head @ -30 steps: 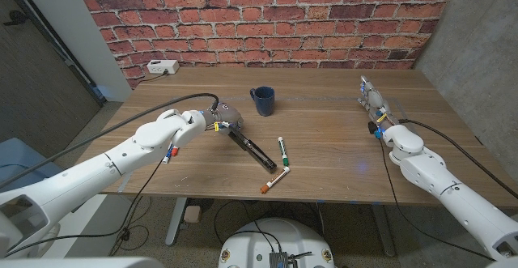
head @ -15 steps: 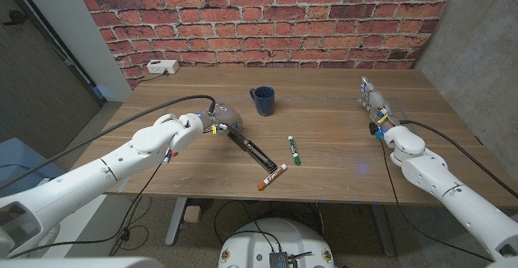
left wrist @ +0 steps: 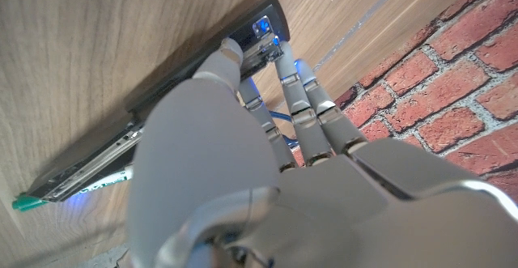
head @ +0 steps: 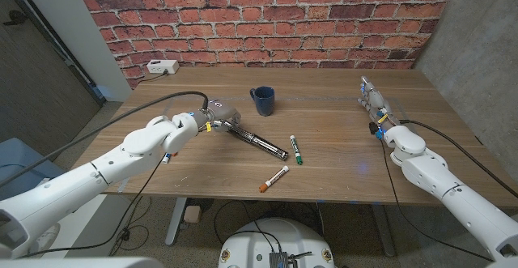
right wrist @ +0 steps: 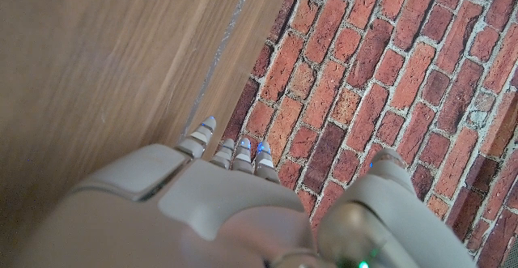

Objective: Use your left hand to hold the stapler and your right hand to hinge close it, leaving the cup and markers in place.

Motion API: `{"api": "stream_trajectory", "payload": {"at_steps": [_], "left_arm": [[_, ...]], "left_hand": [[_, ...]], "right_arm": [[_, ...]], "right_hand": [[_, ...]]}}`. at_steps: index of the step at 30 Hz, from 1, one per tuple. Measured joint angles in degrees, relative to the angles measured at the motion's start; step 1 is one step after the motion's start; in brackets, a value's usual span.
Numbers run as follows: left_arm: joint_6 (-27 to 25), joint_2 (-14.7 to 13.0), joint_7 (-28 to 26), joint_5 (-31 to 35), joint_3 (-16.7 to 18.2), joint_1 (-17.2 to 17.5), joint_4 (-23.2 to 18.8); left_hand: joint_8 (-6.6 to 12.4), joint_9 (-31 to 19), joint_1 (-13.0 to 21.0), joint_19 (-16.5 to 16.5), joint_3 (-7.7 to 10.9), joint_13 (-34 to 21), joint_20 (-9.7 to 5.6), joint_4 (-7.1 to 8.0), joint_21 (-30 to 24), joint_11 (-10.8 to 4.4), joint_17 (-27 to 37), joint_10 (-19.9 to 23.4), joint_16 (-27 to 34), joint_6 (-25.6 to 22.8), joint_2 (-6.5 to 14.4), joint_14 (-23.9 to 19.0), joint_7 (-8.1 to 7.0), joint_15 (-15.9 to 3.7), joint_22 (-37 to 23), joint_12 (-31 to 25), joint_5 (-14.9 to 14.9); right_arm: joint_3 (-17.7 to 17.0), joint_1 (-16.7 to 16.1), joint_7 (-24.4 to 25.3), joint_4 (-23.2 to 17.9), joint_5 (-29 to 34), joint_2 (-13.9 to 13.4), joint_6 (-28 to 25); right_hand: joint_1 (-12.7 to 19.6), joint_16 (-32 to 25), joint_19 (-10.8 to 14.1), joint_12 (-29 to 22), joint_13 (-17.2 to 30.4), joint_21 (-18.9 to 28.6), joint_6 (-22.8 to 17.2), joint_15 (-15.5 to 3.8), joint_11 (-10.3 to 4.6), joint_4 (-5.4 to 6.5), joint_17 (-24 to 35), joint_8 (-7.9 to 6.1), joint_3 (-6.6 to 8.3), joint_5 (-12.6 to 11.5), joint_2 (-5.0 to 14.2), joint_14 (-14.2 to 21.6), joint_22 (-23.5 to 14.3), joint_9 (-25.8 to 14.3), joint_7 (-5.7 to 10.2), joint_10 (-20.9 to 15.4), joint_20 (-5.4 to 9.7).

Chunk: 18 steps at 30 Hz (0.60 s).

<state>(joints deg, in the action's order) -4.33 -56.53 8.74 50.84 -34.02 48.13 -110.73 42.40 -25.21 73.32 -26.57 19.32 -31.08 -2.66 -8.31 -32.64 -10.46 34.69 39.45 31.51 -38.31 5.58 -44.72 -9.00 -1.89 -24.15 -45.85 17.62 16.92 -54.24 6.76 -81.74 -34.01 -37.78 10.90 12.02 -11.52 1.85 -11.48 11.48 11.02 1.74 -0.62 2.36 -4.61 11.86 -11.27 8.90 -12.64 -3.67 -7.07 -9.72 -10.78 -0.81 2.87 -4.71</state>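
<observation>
The black stapler point(head: 257, 142) is held opened out long, its near end off the table, running from my left hand point(head: 217, 119) toward the green marker point(head: 296, 150). My left hand grips its near end, fingers and thumb over the hinge end of the stapler point(left wrist: 105, 151) in the left wrist view, beyond the hand point(left wrist: 243, 163). The dark blue cup point(head: 261, 100) stands upright just behind the stapler. An orange-tipped marker point(head: 273, 179) lies nearer the front edge. My right hand point(head: 372, 103) stands at the far right of the table, fingers straight, holding nothing, also seen as the hand point(right wrist: 218, 203).
A third marker point(head: 167, 156) lies beside my left forearm. A white power box point(head: 163, 67) sits at the back left by the brick wall. A green marker tip point(left wrist: 24, 203) shows past the stapler's far end.
My left hand has swung the stapler, its far end sweeping right. The green marker was pushed to the right. The right hand has not moved.
</observation>
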Motion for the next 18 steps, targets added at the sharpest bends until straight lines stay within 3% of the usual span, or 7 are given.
{"api": "stream_trajectory", "payload": {"at_steps": [12, 18], "left_arm": [[-0.94, -0.02, -2.07, -3.44, 1.76, 1.20, -0.51], [-1.41, 0.41, -3.43, -6.68, 2.54, 1.70, -0.33]], "left_hand": [[0.85, 0.00, 0.16, 0.09, -0.06, 0.00, -0.09, 0.07, -0.72, -0.01, 0.02, -0.19, 0.34, 0.29, -0.16, 0.00, -0.09, 0.01, -0.72, -0.43, 0.42], [1.77, -0.01, 0.38, 0.40, -0.05, 0.00, 0.21, 0.07, -1.74, -0.25, 0.28, 0.05, -0.01, 0.30, -0.38, -0.01, -0.09, 0.01, -0.92, -0.53, -0.79]], "right_arm": [[0.29, 0.44, -0.05, 0.24, 0.14, 0.21, 0.00], [0.36, 0.56, 0.02, 0.24, 0.27, 0.23, -0.15]], "right_hand": [[0.00, 0.00, 0.00, 0.00, 0.00, 0.00, 0.00, 0.00, 0.00, 0.00, 0.00, 0.00, 0.00, 0.00, 0.00, 0.00, 0.00, 0.00, 0.00, 0.00, 0.00], [0.00, 0.00, 0.00, 0.00, 0.00, 0.00, 0.00, 0.00, 0.00, 0.00, 0.00, 0.00, 0.00, 0.00, 0.00, 0.00, 0.00, 0.00, 0.00, 0.00, 0.00]]}}
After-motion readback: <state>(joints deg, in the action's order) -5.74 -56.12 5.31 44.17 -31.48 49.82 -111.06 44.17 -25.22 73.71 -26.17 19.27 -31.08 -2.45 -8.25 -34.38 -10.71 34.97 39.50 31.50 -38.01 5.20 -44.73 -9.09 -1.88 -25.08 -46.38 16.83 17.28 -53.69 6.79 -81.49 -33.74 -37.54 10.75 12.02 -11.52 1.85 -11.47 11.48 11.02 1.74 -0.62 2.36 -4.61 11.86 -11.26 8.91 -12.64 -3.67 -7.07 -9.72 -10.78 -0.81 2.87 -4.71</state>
